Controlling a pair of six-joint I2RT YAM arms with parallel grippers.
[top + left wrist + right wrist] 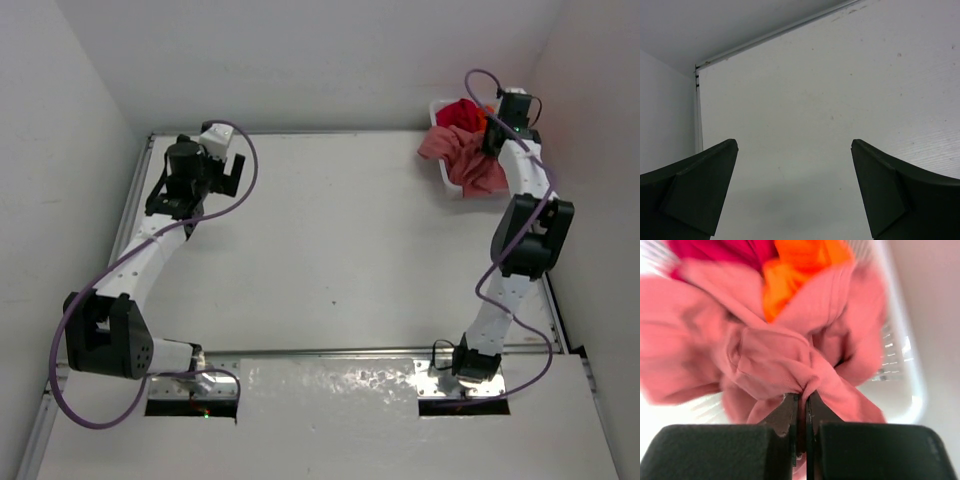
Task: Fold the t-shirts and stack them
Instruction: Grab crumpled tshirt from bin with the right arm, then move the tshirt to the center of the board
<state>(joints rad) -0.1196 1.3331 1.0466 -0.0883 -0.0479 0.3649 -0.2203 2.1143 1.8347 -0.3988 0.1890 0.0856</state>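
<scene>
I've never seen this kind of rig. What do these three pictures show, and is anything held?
Two robot arms stand at the near edge of a white table. One picture looks down from above; the other two come from a camera on each wrist, showing that arm's own fingers. The left gripper is open over bare table. The right gripper is shut on a fold of the salmon-pink cloth t-shirt, bunched in a white plastic mesh basket with a bright orange t-shirt and a crimson red t-shirt.
</scene>
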